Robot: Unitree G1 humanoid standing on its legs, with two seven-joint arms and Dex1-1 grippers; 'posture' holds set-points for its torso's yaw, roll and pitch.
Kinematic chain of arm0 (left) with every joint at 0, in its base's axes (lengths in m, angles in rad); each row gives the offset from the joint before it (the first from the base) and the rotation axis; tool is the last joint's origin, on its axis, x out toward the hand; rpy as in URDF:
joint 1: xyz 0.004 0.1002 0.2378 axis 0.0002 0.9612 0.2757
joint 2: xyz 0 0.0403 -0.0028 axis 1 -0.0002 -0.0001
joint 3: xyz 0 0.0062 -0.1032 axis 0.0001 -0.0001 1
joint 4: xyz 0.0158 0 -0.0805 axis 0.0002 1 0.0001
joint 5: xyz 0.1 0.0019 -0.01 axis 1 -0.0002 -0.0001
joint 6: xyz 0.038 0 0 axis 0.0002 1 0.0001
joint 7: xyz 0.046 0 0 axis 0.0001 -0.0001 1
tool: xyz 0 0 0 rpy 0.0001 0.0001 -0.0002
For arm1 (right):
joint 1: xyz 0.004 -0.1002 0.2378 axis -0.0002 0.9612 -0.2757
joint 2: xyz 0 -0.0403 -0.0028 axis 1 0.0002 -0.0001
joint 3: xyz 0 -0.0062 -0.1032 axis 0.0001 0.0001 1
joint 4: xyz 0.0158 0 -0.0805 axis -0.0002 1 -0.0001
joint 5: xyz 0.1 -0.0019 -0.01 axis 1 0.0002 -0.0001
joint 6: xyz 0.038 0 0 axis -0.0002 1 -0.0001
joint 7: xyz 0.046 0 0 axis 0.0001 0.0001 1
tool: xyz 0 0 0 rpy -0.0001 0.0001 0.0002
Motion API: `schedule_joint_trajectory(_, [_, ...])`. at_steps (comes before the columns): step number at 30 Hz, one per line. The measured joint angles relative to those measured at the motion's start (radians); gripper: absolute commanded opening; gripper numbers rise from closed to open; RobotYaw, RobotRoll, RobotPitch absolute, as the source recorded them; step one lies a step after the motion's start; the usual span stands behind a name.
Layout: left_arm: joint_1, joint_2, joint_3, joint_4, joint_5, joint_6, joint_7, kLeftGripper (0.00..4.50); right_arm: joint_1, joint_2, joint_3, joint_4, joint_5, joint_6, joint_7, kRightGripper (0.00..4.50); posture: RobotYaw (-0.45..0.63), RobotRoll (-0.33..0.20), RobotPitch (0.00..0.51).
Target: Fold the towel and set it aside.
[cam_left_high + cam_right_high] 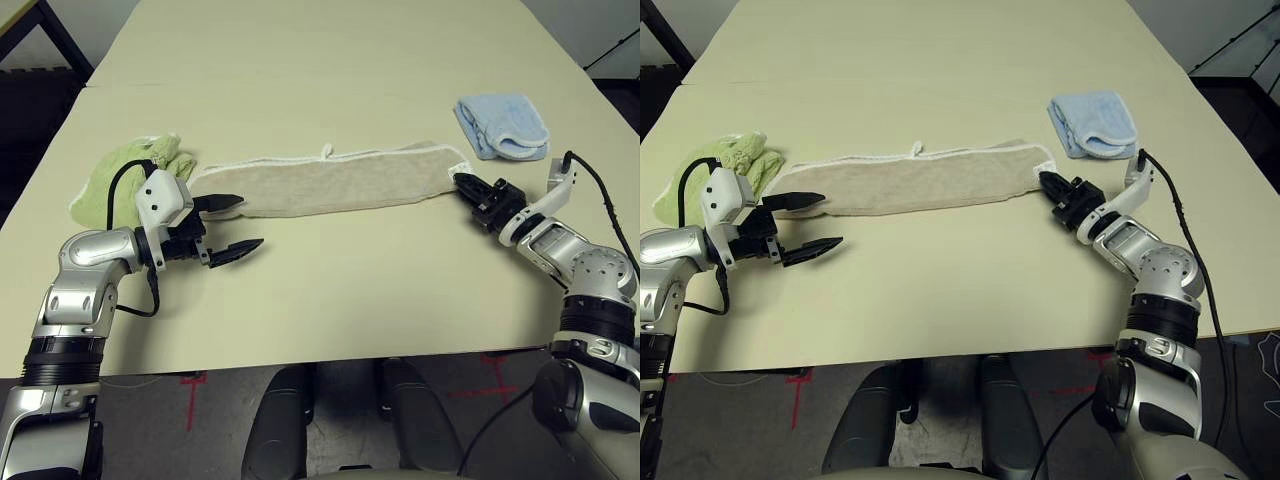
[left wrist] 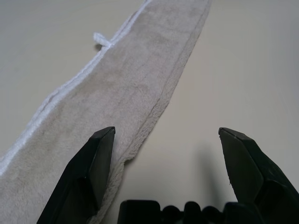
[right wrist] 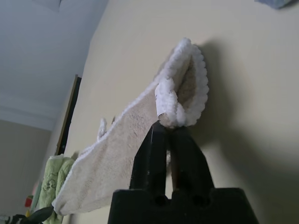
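The right end effector (image 1: 467, 184) is pinched tight on the towel's (image 1: 330, 180) right end, its fingers together on the white stitched edge, which curls up above them. From there the towel runs flat across the table (image 1: 330, 290) as a long strip toward the left end effector (image 1: 232, 226). That one gapes wide, one finger over the towel's left end, the other over bare table on the near side. A green cloth (image 1: 120, 175) lies just beyond the left end, a blue cloth (image 1: 503, 125) behind the right arm.
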Motion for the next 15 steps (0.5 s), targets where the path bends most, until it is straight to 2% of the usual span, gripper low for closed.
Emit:
schedule_joint_trajectory(9, [0.004,0.000,0.000,0.000,0.000,0.001,0.000,4.50,0.041,-0.015,-0.004,-0.027,0.029,-0.014,-0.008,0.04,0.01,0.000,0.188])
schedule_joint_trajectory(15, [0.002,-0.001,-0.001,0.001,0.000,0.002,0.000,4.50,0.081,-0.112,-0.028,-0.032,0.065,0.021,0.007,0.04,0.00,0.000,0.186])
